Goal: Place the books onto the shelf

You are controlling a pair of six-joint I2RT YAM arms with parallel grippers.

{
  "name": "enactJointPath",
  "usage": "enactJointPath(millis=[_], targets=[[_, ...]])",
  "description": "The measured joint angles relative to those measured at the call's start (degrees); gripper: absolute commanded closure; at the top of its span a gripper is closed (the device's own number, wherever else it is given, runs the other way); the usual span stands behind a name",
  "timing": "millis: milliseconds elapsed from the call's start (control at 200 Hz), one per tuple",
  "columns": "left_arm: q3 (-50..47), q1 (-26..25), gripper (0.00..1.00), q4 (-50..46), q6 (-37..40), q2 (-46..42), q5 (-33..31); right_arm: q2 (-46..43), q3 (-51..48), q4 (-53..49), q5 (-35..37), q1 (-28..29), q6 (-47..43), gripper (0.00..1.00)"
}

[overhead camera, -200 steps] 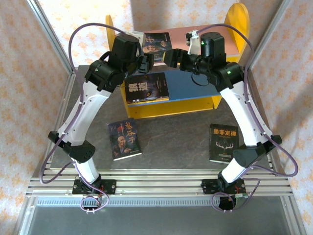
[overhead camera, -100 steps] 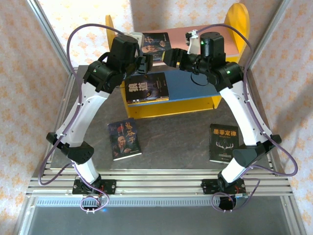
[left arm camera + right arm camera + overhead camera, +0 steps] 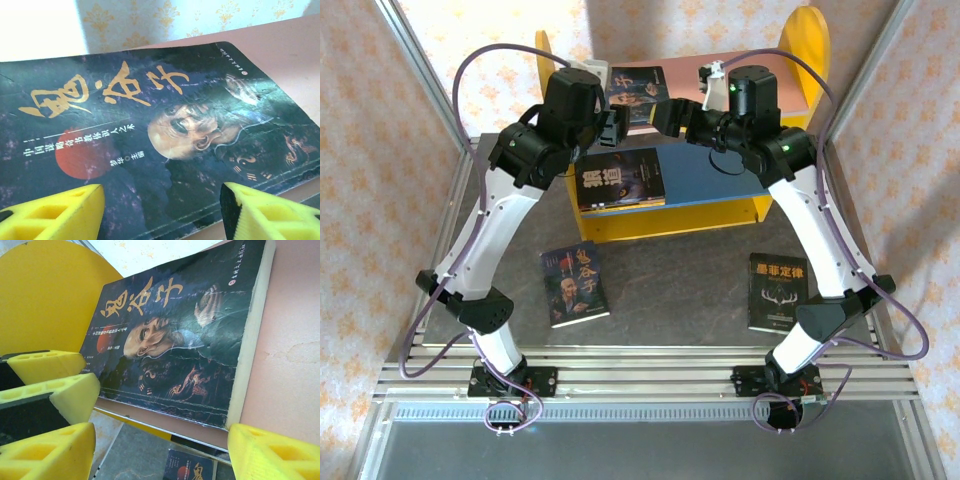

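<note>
Lying flat at the left end of the pink upper board [image 3: 290,340] of the shelf [image 3: 805,45], a dark book [image 3: 638,88] with a face on its cover is closely approached by both claws. The left claw [image 3: 160,215] and the right claw [image 3: 160,452] are seen spread wide, with nothing pinched. A second book [image 3: 620,180] is laid on the blue lower board [image 3: 705,180]. On the table [image 3: 680,290], a face-covered book [image 3: 574,285] is seen near left and an antler-covered book [image 3: 777,291] near right.

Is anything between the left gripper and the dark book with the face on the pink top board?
Nothing visible. The dark paperback with the bald face lies flat on the pink wooden board, right ahead of the left gripper, its yellow foam fingers open.
</note>
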Motion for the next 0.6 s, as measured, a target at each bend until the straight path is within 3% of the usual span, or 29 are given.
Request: enactJointPath(millis=[601], targets=[[3.76, 0.02, 0.37, -1.86, 0.13, 4.26, -0.92, -0.92, -1.57, 1.40, 1.29, 0.35, -0.04, 0.28]])
